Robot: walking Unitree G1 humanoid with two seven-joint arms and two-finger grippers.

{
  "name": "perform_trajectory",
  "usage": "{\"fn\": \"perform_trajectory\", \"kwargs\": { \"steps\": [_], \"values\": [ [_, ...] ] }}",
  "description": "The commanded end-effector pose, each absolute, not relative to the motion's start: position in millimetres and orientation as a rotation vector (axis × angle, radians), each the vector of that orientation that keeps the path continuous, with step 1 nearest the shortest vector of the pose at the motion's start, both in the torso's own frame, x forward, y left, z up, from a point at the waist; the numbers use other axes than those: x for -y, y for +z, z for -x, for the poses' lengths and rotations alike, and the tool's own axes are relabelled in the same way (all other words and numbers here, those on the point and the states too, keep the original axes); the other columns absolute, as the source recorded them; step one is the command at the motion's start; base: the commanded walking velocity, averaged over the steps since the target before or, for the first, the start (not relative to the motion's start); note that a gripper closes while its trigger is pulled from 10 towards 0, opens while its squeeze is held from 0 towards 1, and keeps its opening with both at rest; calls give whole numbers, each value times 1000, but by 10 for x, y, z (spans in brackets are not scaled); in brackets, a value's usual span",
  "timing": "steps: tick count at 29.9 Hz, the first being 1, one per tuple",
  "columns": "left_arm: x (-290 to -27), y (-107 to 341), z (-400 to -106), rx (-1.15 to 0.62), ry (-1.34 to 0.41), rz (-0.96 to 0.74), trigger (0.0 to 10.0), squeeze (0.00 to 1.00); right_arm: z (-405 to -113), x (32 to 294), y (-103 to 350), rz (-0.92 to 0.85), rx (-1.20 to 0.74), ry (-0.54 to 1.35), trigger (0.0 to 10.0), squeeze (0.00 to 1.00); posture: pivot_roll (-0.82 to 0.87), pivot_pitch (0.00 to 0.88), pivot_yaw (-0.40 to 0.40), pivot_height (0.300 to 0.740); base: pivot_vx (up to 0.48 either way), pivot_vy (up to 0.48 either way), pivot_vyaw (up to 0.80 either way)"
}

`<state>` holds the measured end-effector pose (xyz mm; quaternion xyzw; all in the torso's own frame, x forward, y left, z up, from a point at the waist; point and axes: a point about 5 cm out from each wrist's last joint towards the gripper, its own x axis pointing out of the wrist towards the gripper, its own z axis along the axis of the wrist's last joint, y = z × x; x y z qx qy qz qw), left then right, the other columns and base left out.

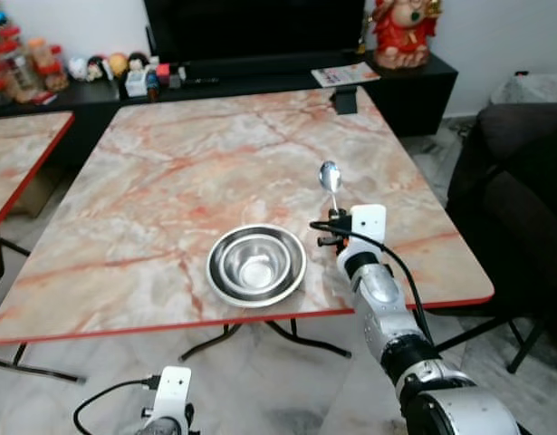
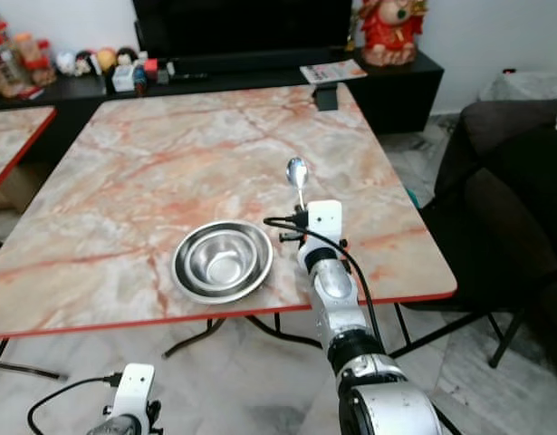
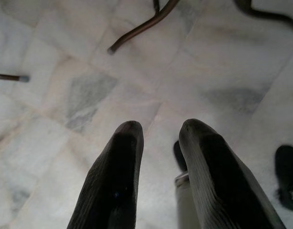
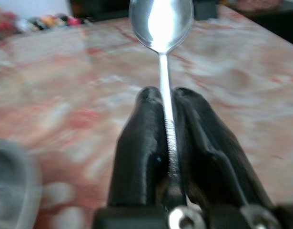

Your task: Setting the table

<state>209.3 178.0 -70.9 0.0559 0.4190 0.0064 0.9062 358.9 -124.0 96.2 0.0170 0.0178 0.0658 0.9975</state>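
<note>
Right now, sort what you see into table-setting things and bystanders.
For the job: spoon clamped in the right gripper; steel bowl; marble-pattern table.

Lying about: figurines, red statue, magazine, dark sofa. Left gripper hangs idle.

Soft, even daylight fills the room, and the head views are sharp. Glare whitens the shiny metal spoon bowl (image 4: 161,20). The pink-veined marble table (image 4: 65,95) behind it is blurred.

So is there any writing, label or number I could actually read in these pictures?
None can be read.
Booklet on the dark cabinet: its print is too small to read.
Jars on the cabinet: any labels are blurred.
Spoon in the right gripper and steel bowl: no markings visible.
</note>
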Motion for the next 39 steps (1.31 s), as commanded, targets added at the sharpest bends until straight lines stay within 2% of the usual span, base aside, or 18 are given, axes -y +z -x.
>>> {"fn": "perform_trajectory", "kwargs": {
  "steps": [1, 9, 22, 39],
  "values": [
    [-1831, -741, -2031, -891, 23, -130, 10000, 0, -3600, 1180, 999, -45, -21, 140, 10000, 0, -176, 0, 59, 740, 274, 0, 0],
    [-1838, -743, -2025, -890, 28, -125, 10000, 0, -3583, 1161, 975, -53, -27, 140, 10000, 0, -177, 0, 62, 740, 261, 0, 0],
    [-1834, -750, -2014, -898, 21, -128, 10000, 0, -3529, 1117, 871, -42, -73, 136, 10000, 0, -178, 0, 63, 740, 0, 0, 0],
    [-1835, -757, -2001, -901, 18, -126, 10000, 0, -3559, 1302, 750, 11, -219, 26, 10000, 0, -172, 0, 62, 740, 0, 0, 0]
  ]
}}
